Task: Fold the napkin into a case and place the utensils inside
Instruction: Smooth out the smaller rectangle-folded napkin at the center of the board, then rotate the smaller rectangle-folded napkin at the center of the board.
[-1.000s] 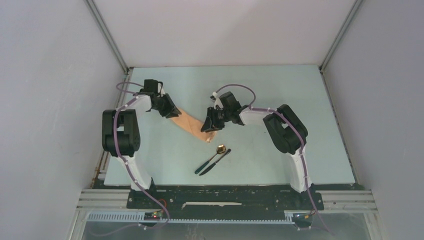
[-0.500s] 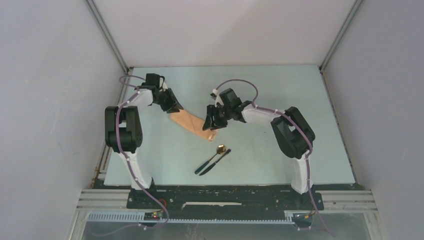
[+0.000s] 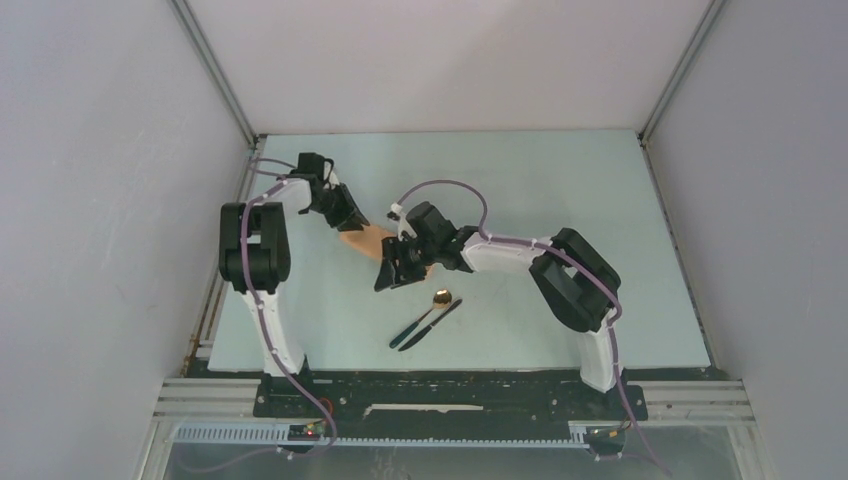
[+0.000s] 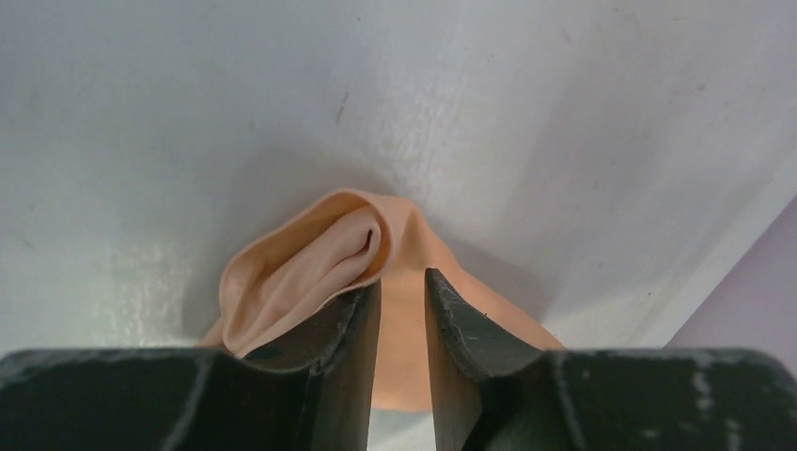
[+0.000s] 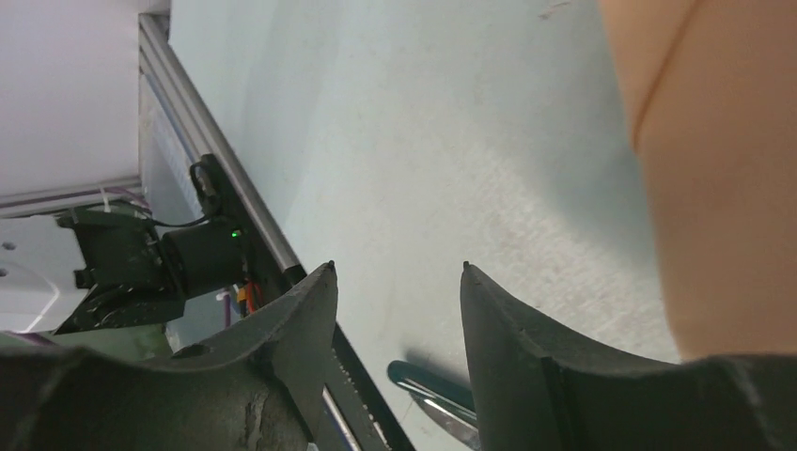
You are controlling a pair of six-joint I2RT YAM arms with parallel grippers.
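Note:
The peach napkin (image 3: pixel 366 240), folded into a narrow strip, lies left of the table's centre. My left gripper (image 3: pixel 347 217) is at its far end, part open at the napkin (image 4: pixel 310 263). A fold bulges over the left finger (image 4: pixel 362 315), and cloth fills the narrow gap. My right gripper (image 3: pixel 390 272) hovers over the strip's near end and hides it. It stands open (image 5: pixel 395 272) with nothing between its fingers. The napkin's edge (image 5: pixel 724 188) shows to its right. The utensils lie side by side nearer the bases: a gold-bowled spoon (image 3: pixel 441 297) and a dark knife (image 3: pixel 432 324), with their handles (image 5: pixel 428 381) showing below my right gripper.
The light table (image 3: pixel 560 200) is walled in by grey panels on the left, back and right. The arm bases and a black rail (image 3: pixel 450 395) run along the near edge. The right arm's elbow (image 3: pixel 570 280) stands to the right of the utensils.
My right gripper has swung left and nearer over the napkin's near end, and its jaws have widened. The left gripper has edged right with the cloth's far end. The utensils have not moved.

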